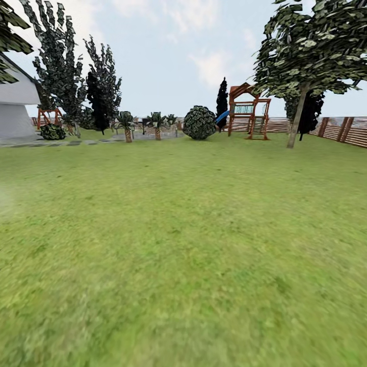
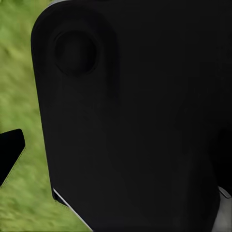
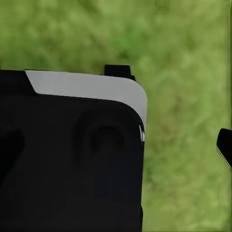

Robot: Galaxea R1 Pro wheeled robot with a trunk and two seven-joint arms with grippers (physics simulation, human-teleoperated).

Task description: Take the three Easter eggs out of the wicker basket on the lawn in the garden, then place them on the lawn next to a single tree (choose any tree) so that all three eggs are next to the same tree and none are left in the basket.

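The lawn (image 1: 183, 244) spreads wide and flat ahead of me in the head view. At its far right stands the tree (image 1: 297, 118) with a bare, straight trunk and a leafy canopy. The wicker basket and the Easter eggs are out of view. In the left wrist view, my left gripper (image 2: 116, 150) hangs in front of a black part of my own body, with one fingertip (image 2: 9, 152) at the picture's edge over grass. My right gripper (image 3: 116, 150) is likewise spread, one fingertip (image 3: 224, 145) over grass. Nothing is between the fingers of either gripper.
A white house (image 1: 15, 109) stands far left with tall dark narrow trees (image 1: 61, 76) beside it. A round dark bush (image 1: 199, 123), small palms (image 1: 127, 125) and a wooden playset (image 1: 250, 112) line the back. A brown slat fence (image 1: 351, 130) runs along the right.
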